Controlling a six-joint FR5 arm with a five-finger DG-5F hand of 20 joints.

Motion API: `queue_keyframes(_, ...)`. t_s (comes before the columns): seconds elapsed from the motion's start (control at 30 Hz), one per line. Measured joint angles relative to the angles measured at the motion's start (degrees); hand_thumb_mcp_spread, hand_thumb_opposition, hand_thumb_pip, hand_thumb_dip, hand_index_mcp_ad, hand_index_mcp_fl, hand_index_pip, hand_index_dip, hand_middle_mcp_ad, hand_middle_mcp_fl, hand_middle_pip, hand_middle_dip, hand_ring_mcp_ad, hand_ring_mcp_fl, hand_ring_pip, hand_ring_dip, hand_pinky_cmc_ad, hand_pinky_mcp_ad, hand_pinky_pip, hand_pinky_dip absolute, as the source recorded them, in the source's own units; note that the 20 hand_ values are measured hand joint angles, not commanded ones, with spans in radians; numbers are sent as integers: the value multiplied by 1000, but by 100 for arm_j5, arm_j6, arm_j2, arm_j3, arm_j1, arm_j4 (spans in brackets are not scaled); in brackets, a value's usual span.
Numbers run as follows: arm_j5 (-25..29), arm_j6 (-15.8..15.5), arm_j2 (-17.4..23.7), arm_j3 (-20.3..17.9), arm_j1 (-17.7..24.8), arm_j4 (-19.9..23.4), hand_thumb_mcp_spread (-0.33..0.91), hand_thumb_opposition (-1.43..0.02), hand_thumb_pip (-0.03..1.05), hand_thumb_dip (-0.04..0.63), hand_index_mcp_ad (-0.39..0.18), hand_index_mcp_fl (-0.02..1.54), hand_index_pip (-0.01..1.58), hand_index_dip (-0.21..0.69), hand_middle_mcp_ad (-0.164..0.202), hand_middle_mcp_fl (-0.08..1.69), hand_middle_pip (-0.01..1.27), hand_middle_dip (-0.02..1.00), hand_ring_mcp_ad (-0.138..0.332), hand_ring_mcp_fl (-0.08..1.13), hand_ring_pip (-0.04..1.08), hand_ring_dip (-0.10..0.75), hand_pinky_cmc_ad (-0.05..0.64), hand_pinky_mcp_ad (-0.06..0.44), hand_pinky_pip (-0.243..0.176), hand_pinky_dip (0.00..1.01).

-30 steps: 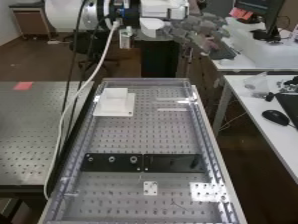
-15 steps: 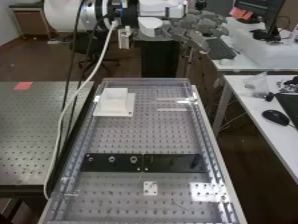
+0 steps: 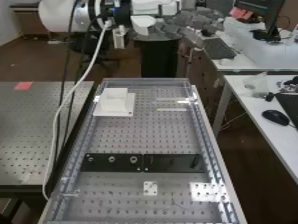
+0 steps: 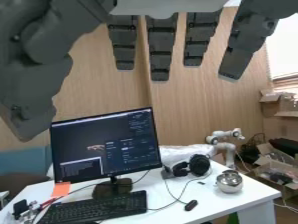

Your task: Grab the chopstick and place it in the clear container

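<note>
Beyond the bench's far end, raised above the floor, hangs the robot hand (image 3: pixel 178 23), at the end of the white arm (image 3: pixel 58 14). Starting at the left of the high view, a perforated metal table (image 3: pixel 41 132) bears a pink square (image 3: pixel 23 86), and a white cable (image 3: pixel 64 107) runs down beside the bench. The bench's perforated board (image 3: pixel 154 136) sits inside a clear rim (image 3: pixel 70 162). Near its far left corner a white block (image 3: pixel 116 96) stands on a white base (image 3: pixel 126 111). Two black plates (image 3: pixel 96 162) lie side by side across the board, with a small white plate (image 3: pixel 150 188) nearer the camera. On the right, a white desk (image 3: pixel 251 116) holds crumpled clear plastic (image 3: pixel 257 84) and a black mouse (image 3: pixel 275 117).

In the wrist view, from left to right, come a lit monitor (image 4: pixel 106 147), a keyboard (image 4: pixel 93 207), headphones (image 4: pixel 199 164), a rounded silver object (image 4: pixel 229 181) and open cardboard boxes (image 4: pixel 273 160), with a wooden wall (image 4: pixel 193 107) behind.

There, the hand (image 4: pixel 159 47) is wide open: the thumb (image 4: pixel 33 75) stands well apart, and the fingers (image 4: pixel 196 40) are straight and spread, with gaps between them.

Two thin pale strips (image 3: pixel 171 109) lie crosswise on the board's far right part, nearly parallel and just apart; whether either is the chopstick, I cannot tell.
</note>
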Motion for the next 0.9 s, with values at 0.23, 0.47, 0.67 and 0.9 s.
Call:
queue_keyframes(0.23,-98,16,19,-30,-27,38,129,-682,632,96,-105,154,87,127,61,204,106,278,133,16,94,202,340,297,-122,559)
queue_keyframes(0.47,-351,138,-8,-32,-59,30,129,-681,628,96,-105,154,86,124,61,204,106,278,133,16,94,202,340,295,-122,543)
queue_keyframes(0.67,-542,228,-33,-24,-65,-76,134,-679,632,96,-105,154,86,124,61,204,106,278,133,16,96,202,335,295,-122,543)
queue_keyframes(0.9,-812,186,-61,-2,-61,-295,134,-682,649,96,-101,206,87,93,63,199,108,281,133,16,94,202,332,295,-122,511)
